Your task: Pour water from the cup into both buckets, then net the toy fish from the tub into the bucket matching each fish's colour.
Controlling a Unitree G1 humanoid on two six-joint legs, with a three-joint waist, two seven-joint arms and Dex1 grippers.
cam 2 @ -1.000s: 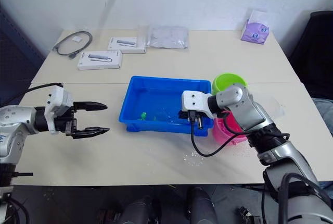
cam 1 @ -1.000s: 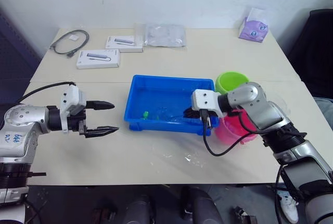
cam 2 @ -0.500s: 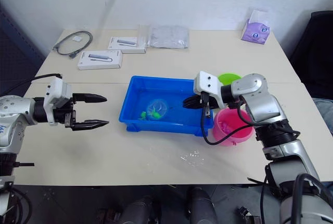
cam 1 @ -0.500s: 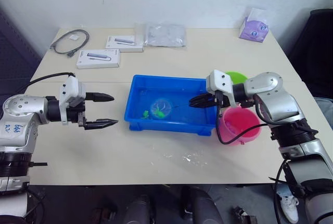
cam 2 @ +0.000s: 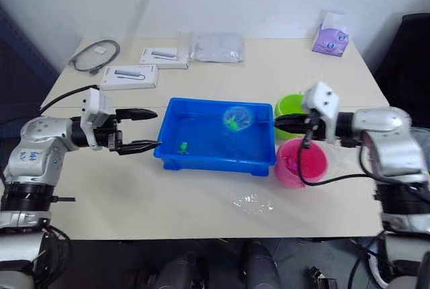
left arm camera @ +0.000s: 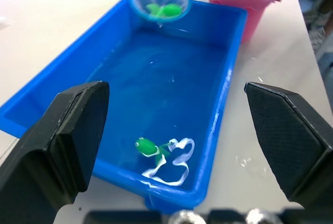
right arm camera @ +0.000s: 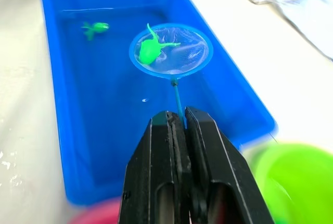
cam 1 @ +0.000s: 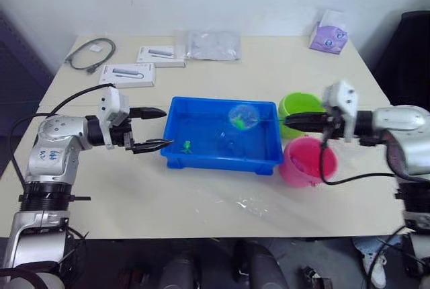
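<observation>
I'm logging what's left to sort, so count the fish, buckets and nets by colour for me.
Green fish: 2, one in the net and one in the tub water
Pink fish: 0 visible
Green bucket: 1
Pink bucket: 1
Blue net: 1, held by the right gripper
Total: 5

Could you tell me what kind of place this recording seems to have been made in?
Probably an office or lab room set up for a robot trial: a plain beige table against a white wall, with boxed accessories, a coiled cable and a tissue pack at the back, and a blue tub in the middle.
</observation>
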